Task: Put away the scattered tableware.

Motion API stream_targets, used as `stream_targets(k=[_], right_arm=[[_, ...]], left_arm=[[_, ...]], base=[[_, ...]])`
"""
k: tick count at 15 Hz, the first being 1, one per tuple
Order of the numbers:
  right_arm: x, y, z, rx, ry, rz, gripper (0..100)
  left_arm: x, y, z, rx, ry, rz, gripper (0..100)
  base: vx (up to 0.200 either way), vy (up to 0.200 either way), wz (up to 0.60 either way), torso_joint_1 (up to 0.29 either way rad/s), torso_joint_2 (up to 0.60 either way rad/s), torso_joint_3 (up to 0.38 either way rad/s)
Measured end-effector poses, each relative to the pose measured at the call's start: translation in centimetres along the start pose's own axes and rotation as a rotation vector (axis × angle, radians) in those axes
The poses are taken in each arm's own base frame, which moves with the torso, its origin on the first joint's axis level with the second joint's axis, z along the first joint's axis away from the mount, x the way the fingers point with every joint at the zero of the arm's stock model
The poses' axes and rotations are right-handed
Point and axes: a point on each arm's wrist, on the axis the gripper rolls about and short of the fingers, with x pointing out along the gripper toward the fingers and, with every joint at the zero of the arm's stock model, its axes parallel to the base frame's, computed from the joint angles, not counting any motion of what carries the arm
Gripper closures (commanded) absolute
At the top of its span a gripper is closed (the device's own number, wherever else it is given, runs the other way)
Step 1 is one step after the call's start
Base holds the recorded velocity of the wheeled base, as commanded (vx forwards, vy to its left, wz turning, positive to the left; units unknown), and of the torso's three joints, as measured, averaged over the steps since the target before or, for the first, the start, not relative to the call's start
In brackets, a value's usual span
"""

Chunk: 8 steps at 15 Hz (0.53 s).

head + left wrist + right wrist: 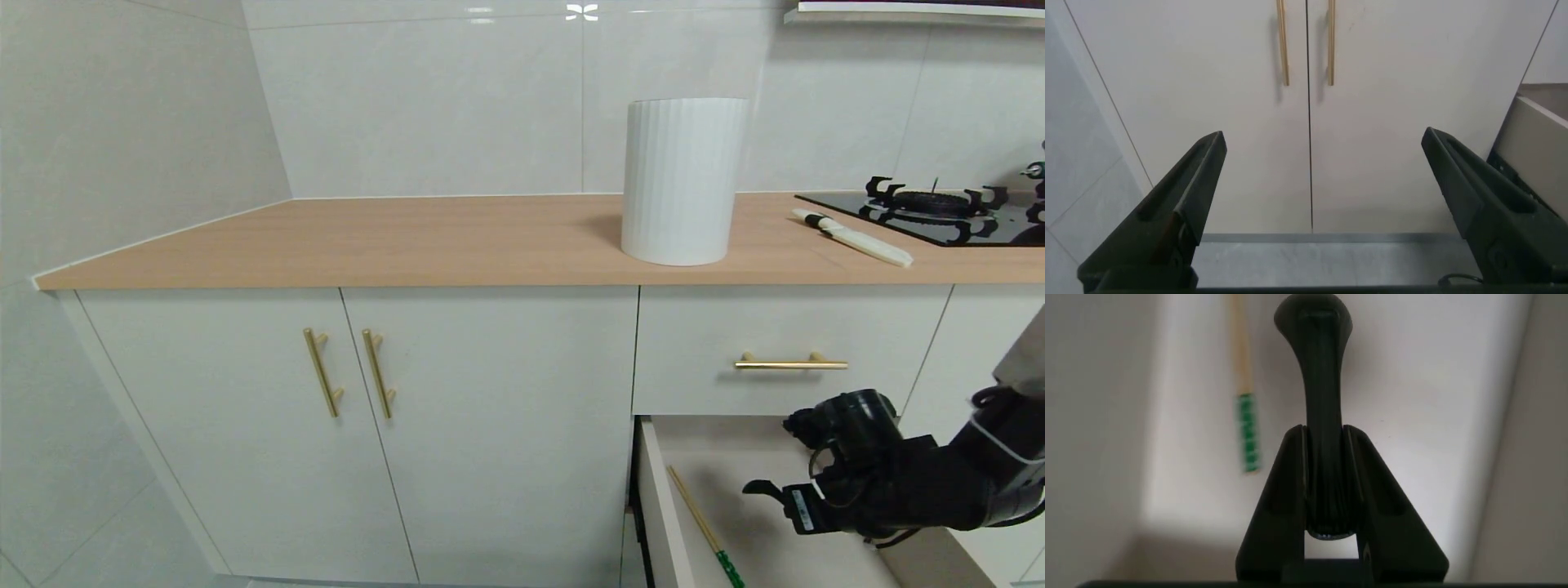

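Observation:
My right gripper (808, 500) (1324, 445) hangs over the open lower drawer (658, 498), shut on a slim black utensil (759, 488) (1315, 351) whose rounded end sticks out past the fingers. A pair of wooden chopsticks with green ends (704, 527) (1243, 400) lies on the drawer floor beside it. On the wooden counter (408, 241) a white knife (853, 237) lies next to the hob. My left gripper (1319, 212) stands open low down, facing the white cabinet doors (1388, 122).
A tall white ribbed container (684, 180) stands on the counter above the drawers. A black gas hob (939, 214) is at the far right. The upper drawer (790, 347) is closed, with a gold handle. Two gold handles (349, 371) mark the double doors.

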Motion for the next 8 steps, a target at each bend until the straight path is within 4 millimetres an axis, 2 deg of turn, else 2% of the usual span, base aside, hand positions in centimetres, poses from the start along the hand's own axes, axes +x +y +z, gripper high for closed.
stream_targets(k=[4,8], right_arm=[[4.0,0.4,-1.1,-0.024,0.068,-0.121,100],[5.5,0.9,-1.9,-0.053,0.108,-0.17,100]], left_arm=[[0.0,0.0,0.0,0.0,0.0,0.0,0],[0.0,0.0,0.0,0.0,0.0,0.0,0]], base=[[0.0,0.0,0.0,0.0,0.0,0.0],[0.0,0.0,0.0,0.0,0.0,0.0]])
